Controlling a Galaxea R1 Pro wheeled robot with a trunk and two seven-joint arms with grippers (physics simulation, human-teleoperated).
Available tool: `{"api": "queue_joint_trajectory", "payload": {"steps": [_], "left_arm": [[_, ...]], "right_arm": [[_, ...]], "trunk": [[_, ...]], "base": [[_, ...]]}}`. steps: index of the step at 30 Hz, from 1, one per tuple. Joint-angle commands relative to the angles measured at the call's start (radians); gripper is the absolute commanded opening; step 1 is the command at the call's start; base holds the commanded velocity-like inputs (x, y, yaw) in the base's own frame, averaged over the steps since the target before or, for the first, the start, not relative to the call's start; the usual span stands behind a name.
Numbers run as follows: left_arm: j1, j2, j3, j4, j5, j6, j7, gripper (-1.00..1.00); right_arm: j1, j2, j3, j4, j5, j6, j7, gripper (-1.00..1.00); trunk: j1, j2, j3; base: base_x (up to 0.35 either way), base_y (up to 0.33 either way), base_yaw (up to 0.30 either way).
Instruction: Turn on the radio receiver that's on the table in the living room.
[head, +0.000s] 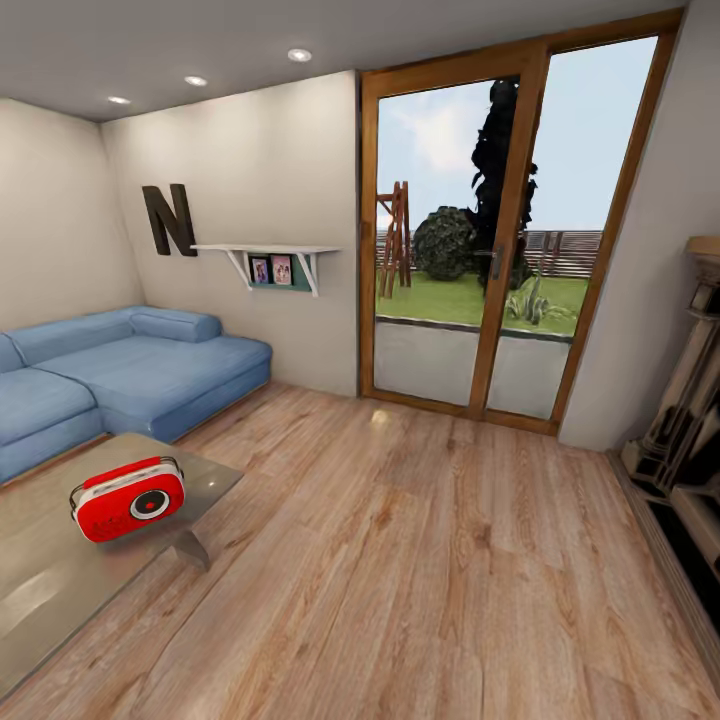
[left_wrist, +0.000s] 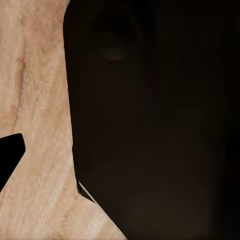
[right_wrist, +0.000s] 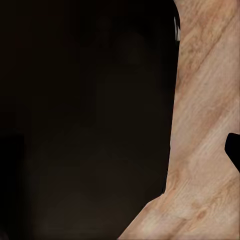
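The red radio receiver (head: 128, 498), with white trim, a thin top handle and a round front dial, stands upright on the glossy grey table (head: 60, 590) at the lower left of the head view, near the table's far right corner. Its dial faces toward me. In the left wrist view a dark robot body part (left_wrist: 155, 125) hangs over the wood floor (left_wrist: 40, 100), and a black tip (left_wrist: 10, 155) pokes in at the picture's edge. The right wrist view has the same dark mass (right_wrist: 85, 120) and a small black tip (right_wrist: 234, 150) over the floor.
A blue L-shaped sofa (head: 120, 375) runs behind the table along the left wall. A wood-framed glass door (head: 500, 240) stands straight ahead. A beige carved piece of furniture (head: 690, 440) lines the right wall. Light wood plank floor (head: 420, 560) stretches between them.
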Motion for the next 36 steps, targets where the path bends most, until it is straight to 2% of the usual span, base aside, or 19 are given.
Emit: {"api": "queue_joint_trajectory", "payload": {"steps": [1,8,15,34,36], "left_arm": [[0.006,-0.006,-0.005,0.006,-0.005,-0.005,-0.003,1.00],[0.046,-0.045,-0.004,0.012,-0.006,-0.006,-0.003,1.00],[0.052,-0.084,-0.004,0.012,-0.004,-0.006,-0.003,1.00],[0.052,-0.088,-0.005,0.008,0.001,-0.005,-0.003,1.00],[0.052,-0.081,-0.004,-0.035,0.002,0.000,-0.002,1.00]], "right_arm": [[-0.006,0.006,0.000,0.005,0.000,-0.004,-0.004,1.00],[-0.045,0.045,-0.004,0.022,0.001,0.001,-0.005,1.00],[-0.069,0.049,-0.002,0.019,0.002,-0.001,-0.006,1.00],[-0.069,0.049,-0.003,0.018,0.001,0.001,0.002,1.00],[-0.073,0.047,-0.001,-0.027,0.005,0.003,0.003,1.00]], "trunk": [[0.000,0.000,0.000],[0.000,0.000,0.000],[0.000,0.000,0.000],[0.000,0.000,0.000],[0.000,0.000,0.000]], "base": [[0.000,0.000,0.000],[0.000,0.000,0.000],[0.000,0.000,0.000],[0.000,0.000,0.000],[0.000,0.000,0.000]]}}
